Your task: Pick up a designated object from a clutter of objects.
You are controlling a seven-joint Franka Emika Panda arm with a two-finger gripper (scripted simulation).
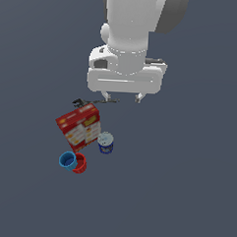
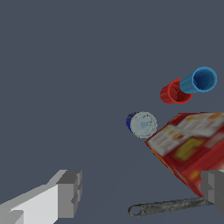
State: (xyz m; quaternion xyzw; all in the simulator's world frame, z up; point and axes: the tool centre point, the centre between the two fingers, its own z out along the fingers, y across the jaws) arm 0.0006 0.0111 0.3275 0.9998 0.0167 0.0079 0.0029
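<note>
In the exterior view, my cracker box [image 1: 79,127] sits left of the can [image 1: 106,143]; both cups [image 1: 67,160] [image 1: 80,163] touch below it.

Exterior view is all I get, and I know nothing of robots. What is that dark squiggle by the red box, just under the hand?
Observer: The wrist view shows it closer. It is a thin dark tool, long and straight, with what looks like a loop at one end, lying beside the red box.
Operator: Is the hand holding anything?
Observer: No. The hand is open, and its fingers are wide apart and grip nothing.
Operator: And the little blue cup?
Observer: The blue cup looks empty inside, and the red cup sits right against it.
</note>
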